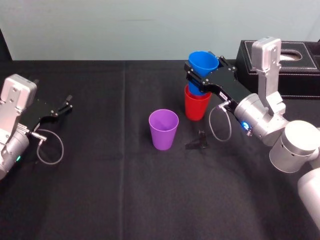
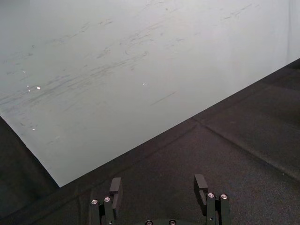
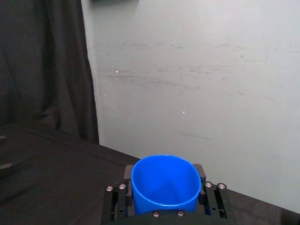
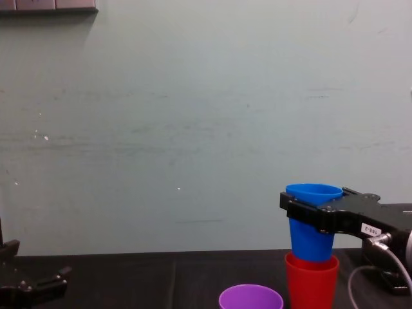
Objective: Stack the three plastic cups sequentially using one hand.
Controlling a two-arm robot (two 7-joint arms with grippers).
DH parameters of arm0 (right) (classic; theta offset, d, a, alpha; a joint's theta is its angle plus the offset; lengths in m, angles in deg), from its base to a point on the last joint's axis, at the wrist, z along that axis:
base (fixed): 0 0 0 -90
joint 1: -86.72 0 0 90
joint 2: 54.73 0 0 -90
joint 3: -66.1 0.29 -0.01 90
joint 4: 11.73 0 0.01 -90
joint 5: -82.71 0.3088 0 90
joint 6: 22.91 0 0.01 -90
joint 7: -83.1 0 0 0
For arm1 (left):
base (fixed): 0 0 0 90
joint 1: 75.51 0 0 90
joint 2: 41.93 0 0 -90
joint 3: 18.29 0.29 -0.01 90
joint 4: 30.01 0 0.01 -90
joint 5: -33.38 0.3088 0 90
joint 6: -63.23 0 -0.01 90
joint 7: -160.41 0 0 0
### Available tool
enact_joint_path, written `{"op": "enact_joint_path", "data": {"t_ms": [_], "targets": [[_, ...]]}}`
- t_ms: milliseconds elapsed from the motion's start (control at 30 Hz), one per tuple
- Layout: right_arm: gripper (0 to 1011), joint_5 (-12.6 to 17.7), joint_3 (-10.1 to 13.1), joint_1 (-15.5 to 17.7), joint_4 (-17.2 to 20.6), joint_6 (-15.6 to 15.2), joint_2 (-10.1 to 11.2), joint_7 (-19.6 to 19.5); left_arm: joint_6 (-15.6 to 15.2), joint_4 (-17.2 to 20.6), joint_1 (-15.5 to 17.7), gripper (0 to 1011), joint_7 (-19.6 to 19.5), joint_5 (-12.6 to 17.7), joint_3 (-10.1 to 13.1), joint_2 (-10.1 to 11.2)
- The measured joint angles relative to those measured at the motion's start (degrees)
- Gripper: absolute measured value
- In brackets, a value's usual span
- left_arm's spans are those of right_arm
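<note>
My right gripper (image 1: pixel 202 75) is shut on the blue cup (image 1: pixel 202 67), gripping it just under the rim. The blue cup's bottom sits inside the mouth of the red cup (image 1: pixel 197 106), which stands upright on the black cloth. From the chest view the blue cup (image 4: pixel 312 222) rises well above the red cup (image 4: pixel 311 278). The purple cup (image 1: pixel 164 128) stands alone, upright, nearer me and to the left of the red one. In the right wrist view the blue cup (image 3: pixel 164 182) fills the space between the fingers. My left gripper (image 1: pixel 65 106) rests open at the far left.
A black box with white stitching (image 1: pixel 295 62) stands at the back right, behind my right arm. A small dark clip-like object (image 1: pixel 199 141) lies on the cloth right of the purple cup. A pale wall (image 4: pixel 193 129) closes off the far table edge.
</note>
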Motion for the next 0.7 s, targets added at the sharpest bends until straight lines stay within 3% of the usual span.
{"op": "enact_joint_path", "data": {"t_ms": [700], "targets": [[750,-1.5,0.0,-1.0,-3.3,1.7,-0.8,0.5,0.0,0.0,0.0,1005,0.0,0.0,0.0,0.0]]}}
